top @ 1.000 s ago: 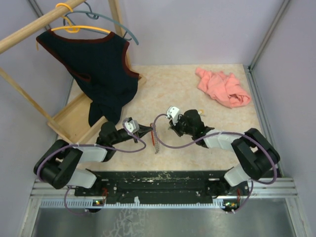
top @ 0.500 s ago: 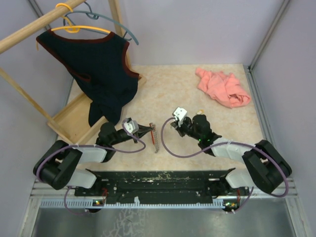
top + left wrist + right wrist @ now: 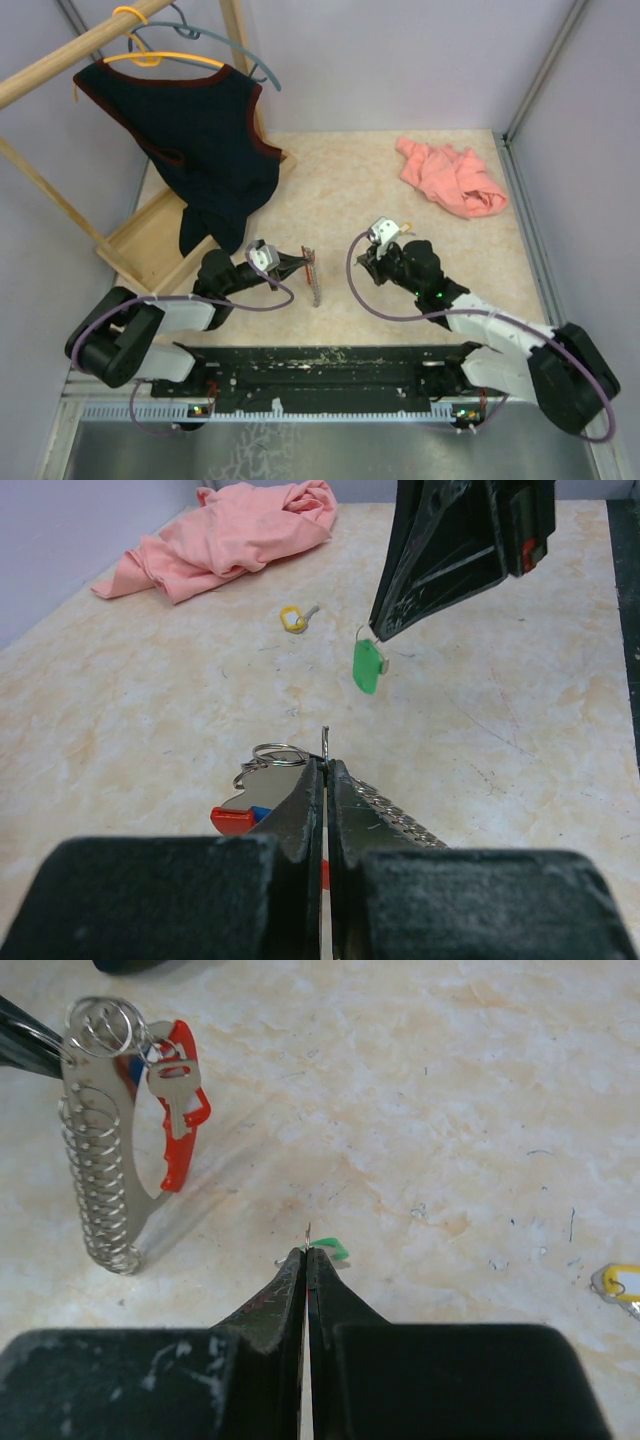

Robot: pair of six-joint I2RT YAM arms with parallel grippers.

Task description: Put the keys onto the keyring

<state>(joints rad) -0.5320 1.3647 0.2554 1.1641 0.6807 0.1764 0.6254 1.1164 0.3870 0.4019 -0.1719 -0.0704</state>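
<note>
Left claw [image 3: 325,767]: pressed together, pinching a thin wire loop at the top end of the keyring [image 3: 90,1175]. The keyring stands propped at a tilt between the two arms, and its lower coil end looks to be resting on the desk [image 3: 450,1110].

Right claw [image 3: 306,1253]: also pressed together, pinching the small ring of the green-tagged key [image 3: 368,667]. That key hangs off the tip, clear of the desk and near the keyring, but they aren't touching.

Progress as I read it:
- A plain silver key [image 3: 178,1090] already hangs on a ring at the keyring's top. There's something blue beside it that I can't identify.
- The green one is picked up but not threaded.
- A yellow-tagged key [image 3: 291,619] lies loose on the desk further out, towards the pink cloth [image 3: 230,530], and hasn't been touched.

So I'd call it roughly a third done. What's left is to bring the green key's ring across to the loop I'm holding and thread it, then fetch the yellow one and do the same. The fine wire-to-wire alignment is the hard part.
</note>
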